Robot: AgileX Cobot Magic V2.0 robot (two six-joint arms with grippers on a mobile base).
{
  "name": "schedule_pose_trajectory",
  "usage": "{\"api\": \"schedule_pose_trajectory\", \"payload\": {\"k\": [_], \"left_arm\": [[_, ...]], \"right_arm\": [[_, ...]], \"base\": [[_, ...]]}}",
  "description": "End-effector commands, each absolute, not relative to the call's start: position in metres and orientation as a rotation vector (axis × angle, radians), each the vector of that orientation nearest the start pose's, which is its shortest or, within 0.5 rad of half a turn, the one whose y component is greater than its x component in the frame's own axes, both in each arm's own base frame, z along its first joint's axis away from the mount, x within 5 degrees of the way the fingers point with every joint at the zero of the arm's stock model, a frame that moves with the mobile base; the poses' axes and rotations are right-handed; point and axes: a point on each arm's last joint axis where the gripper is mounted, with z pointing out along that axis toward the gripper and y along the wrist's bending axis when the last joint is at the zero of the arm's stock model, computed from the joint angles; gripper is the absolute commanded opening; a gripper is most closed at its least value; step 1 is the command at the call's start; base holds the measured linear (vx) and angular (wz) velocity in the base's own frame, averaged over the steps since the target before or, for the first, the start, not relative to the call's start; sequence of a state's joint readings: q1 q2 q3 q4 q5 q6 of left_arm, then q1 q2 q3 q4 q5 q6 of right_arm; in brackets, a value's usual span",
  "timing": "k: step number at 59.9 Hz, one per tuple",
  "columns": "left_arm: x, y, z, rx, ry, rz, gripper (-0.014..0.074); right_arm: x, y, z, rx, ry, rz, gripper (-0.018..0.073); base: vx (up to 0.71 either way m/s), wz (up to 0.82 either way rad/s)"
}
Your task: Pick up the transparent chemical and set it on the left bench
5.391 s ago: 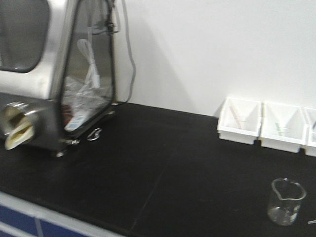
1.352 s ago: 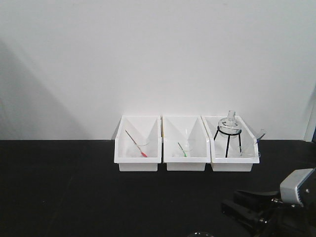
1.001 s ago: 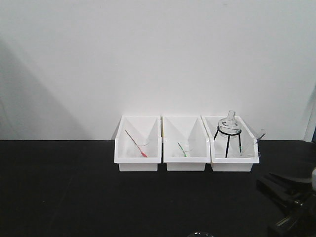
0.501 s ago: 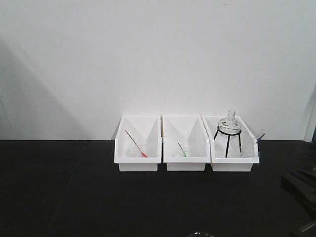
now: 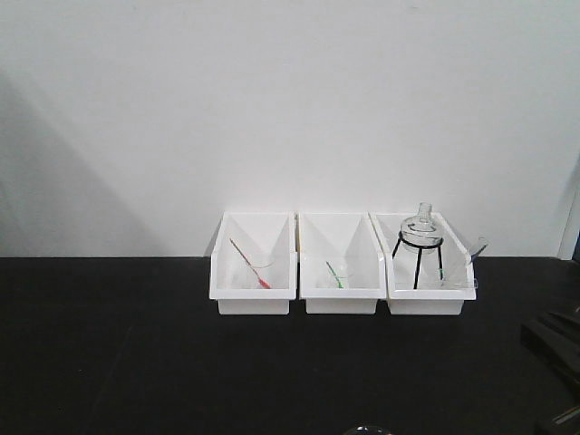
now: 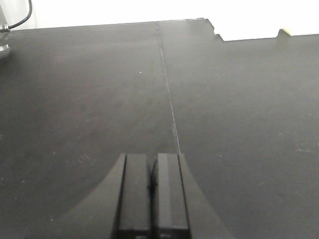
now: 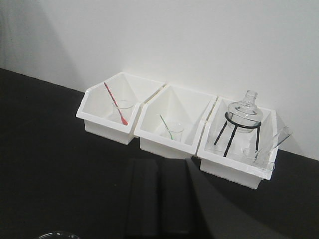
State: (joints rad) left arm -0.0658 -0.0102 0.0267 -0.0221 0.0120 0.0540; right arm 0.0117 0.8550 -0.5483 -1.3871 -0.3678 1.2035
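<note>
Against the white wall, three white bins stand in a row on the black bench top (image 5: 136, 353), touching side to side. Taking the middle bin (image 5: 341, 304) as the mark: it holds one small clear cup and one green-tipped pipette (image 5: 334, 275) leaning in it. The bin to its left (image 5: 252, 304) holds one clear cup and one red-tipped pipette (image 5: 251, 265). The bin to its right (image 5: 430, 304) holds one black wire tripod (image 5: 418, 257) carrying one round glass flask (image 5: 422, 223), and at that bin's far right corner leans the transparent chemical (image 7: 277, 141), a colourless pipette whose upper end juts above the rim; a small clear cup sits beside it, hard to make out.

One glass rim (image 5: 366, 430) shows at the lower edge, in front of the middle bin and well apart from it.

The right gripper (image 7: 159, 199) hovers in front of the bins and off to the right, its two dark fingers pressed together with nothing between them. The left gripper (image 6: 151, 191) is over bare bench top, far from the bins, its two fingers likewise closed and empty, beside a seam (image 6: 168, 89) in the surface.
</note>
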Motion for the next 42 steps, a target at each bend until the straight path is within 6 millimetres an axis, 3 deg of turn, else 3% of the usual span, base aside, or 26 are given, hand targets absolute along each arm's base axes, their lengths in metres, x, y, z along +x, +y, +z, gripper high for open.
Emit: {"api": "schedule_pose_trajectory", "payload": {"k": [1, 42], "left_arm": [[0.055, -0.0036, 0.2063, 0.064, 1.429, -0.035, -0.0003], [0.055, -0.0036, 0.2063, 0.064, 1.429, -0.035, -0.0003]], "right_arm": [[0.1758, 0.0345, 0.3289, -0.406, 1.613, 0.206, -0.0004], [0.1758, 0.0346, 0.329, -0.408, 1.612, 0.205, -0.0004]], "base": [[0.0, 0.0], [0.0, 0.0]]}}
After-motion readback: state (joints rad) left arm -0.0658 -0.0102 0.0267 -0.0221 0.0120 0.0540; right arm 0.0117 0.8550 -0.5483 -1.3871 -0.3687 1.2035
